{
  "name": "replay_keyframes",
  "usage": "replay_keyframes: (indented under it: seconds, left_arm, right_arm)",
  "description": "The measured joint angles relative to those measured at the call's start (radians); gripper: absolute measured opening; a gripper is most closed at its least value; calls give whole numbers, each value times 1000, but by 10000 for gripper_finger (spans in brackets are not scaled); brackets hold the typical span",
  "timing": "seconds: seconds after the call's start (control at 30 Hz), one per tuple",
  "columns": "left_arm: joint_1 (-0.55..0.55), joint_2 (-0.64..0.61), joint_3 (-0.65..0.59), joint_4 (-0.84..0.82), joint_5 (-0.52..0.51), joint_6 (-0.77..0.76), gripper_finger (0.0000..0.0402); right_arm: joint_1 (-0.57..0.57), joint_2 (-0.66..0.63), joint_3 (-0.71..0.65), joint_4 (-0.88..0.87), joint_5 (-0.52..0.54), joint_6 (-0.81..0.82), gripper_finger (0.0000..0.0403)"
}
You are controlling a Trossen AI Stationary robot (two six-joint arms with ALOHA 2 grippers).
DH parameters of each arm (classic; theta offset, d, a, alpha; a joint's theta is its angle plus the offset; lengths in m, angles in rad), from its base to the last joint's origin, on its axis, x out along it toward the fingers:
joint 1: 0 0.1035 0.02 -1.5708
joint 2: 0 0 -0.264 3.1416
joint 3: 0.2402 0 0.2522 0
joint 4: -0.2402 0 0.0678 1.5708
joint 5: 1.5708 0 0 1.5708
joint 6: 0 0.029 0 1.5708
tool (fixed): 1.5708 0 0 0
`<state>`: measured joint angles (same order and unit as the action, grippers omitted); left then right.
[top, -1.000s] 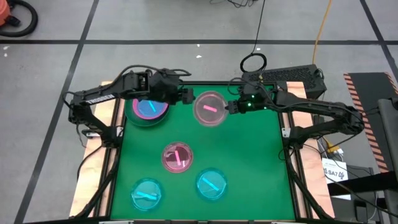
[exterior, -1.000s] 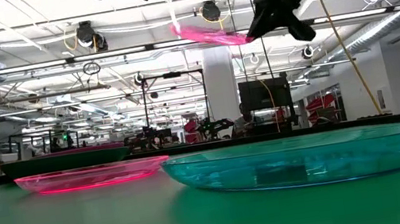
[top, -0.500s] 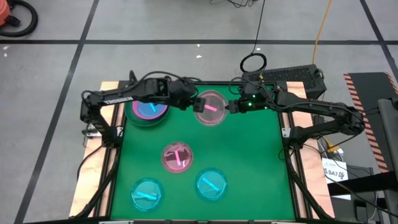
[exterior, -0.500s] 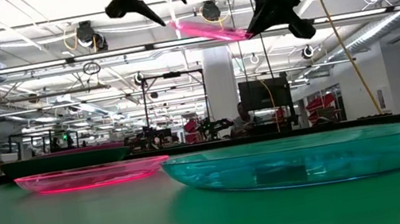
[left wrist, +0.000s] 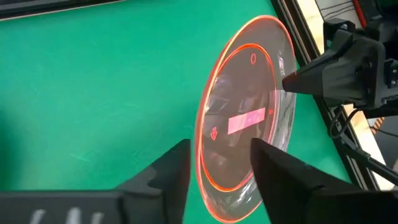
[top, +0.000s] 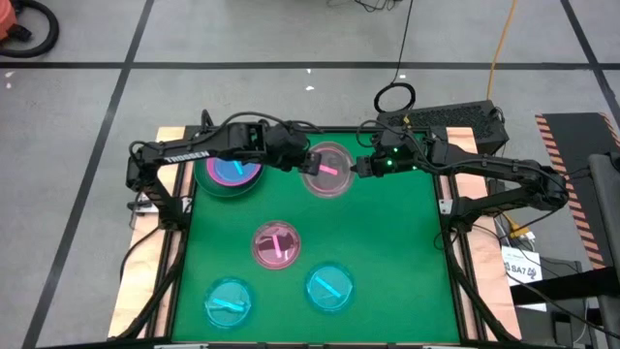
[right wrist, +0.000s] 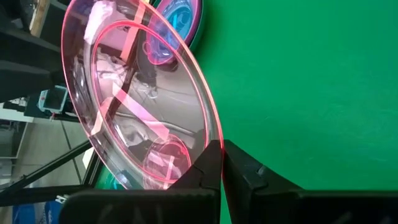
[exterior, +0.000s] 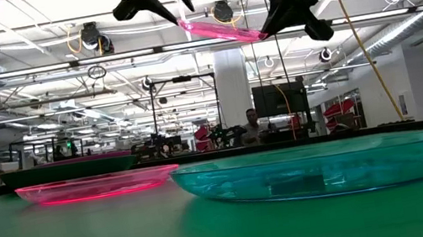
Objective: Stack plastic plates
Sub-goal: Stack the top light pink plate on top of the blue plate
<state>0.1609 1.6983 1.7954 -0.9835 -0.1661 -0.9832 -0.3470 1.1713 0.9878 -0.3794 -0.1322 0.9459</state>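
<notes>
A translucent pink plate hangs tilted above the far middle of the green mat, with my right gripper shut on it. My left gripper is open and stands at the plate's opposite, left rim, one finger on each face; I cannot tell whether it touches. A stack with a cyan plate on top and a dark plate at the bottom sits at the far left. Another pink plate and two cyan plates lie flat on the mat. My right gripper pinches the pink plate's right rim between its two fingers, one on each face. The fingers come from the table's right, slanting slightly down. The plate is lifted clear of the mat and tilted, its free left end higher than the held end.
A dark box and cables sit past the far right corner. Wooden boards line the mat's sides. In the low view the near cyan plate and the pink plate lie below the held plate. People show in the room behind.
My left gripper has moved from over the stack toward the table's right and down, up to the left rim of the held pink plate. The plate and my right gripper have stayed where they were.
</notes>
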Motion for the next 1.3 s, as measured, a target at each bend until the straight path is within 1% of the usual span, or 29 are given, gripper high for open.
replay_keyframes:
  seconds: [0.17, 0.5, 0.7, 0.8, 0.87, 1.1, 1.2, 1.3]
  left_arm:
    - [0, 15, -1, -4, -2, 12, 107]
    - [1, 26, 0, -9, -28, 20, 11]
    - [3, 27, 0, -9, -29, 46, 6]
    - [5, 27, 0, -5, -28, 46, 6]
    - [8, 27, 0, -5, -28, 47, 5]
    - [40, 27, 0, -20, -16, 114, 5]
    - [68, 27, 0, -52, 9, 147, 4]
    - [101, 27, 0, -116, 24, 192, 4]
  right_arm:
    - [0, 0, 0, -2, 4, -6, 0]
    - [-2, 0, 0, -2, 10, -8, 1]
    - [-1, 0, 0, 0, 17, 1, 24]
    - [-1, 0, 0, 8, 28, 10, 50]
    - [-1, 0, 0, 7, 27, 15, 76]
    - [-5, 0, 0, -68, 25, 40, 186]
    - [-13, -1, 0, -111, 24, 36, 224]
    - [-15, -6, 0, -125, 1, 12, 251]
